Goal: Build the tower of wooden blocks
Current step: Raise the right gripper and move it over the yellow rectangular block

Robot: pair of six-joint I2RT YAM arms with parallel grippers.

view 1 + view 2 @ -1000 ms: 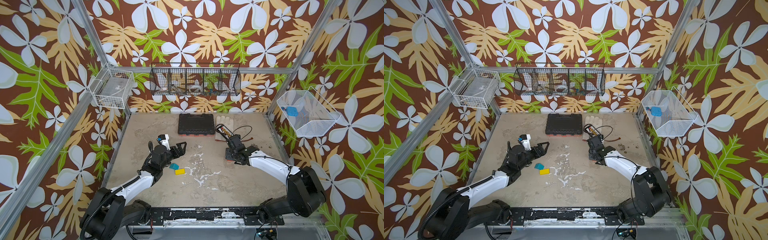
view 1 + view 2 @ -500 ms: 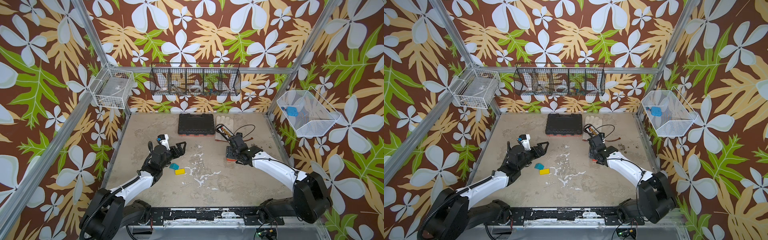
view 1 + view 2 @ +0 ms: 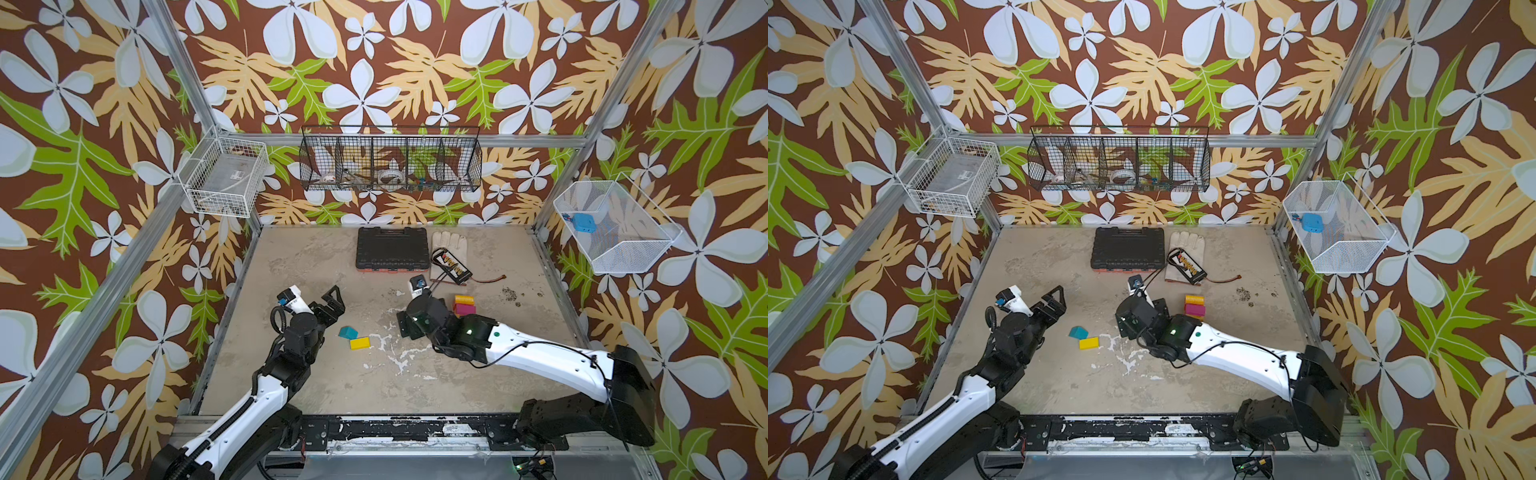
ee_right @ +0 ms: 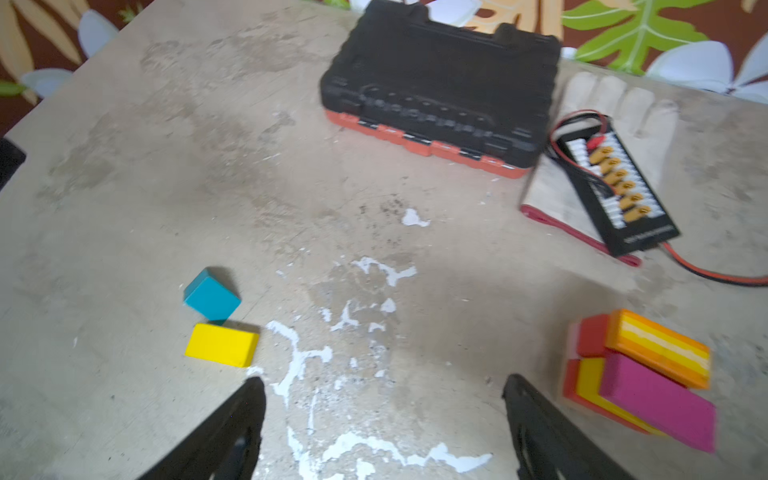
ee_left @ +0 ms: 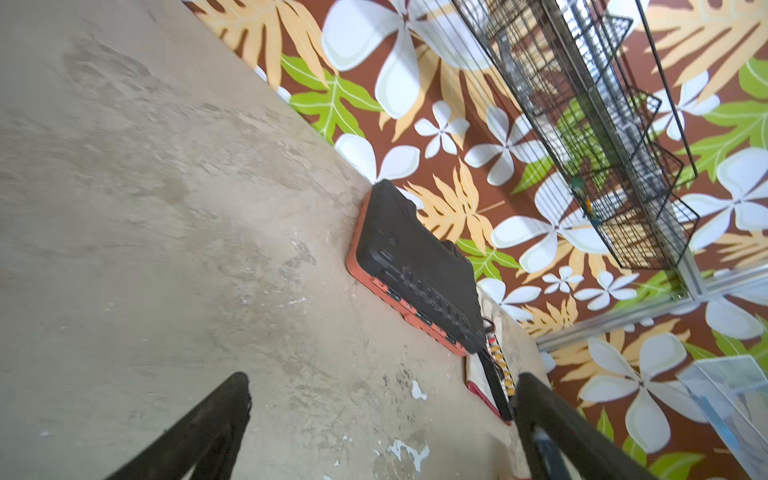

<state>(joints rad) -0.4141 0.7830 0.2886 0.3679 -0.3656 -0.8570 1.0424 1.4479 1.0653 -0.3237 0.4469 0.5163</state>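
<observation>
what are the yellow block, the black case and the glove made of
Yellow block: probably painted wood; flat opaque colour, crisp edges.
Black case: looks like moulded plastic, matte, with ribbed lid and orange-red base.
Glove: pale leather or heavy cloth, lying limp, red cuff edge; blur leaves it open.

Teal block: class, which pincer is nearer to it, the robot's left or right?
Left. The left pincer hovers just behind the teal block; the right pincer is farther off to its right, beside the stacked blocks.
</observation>
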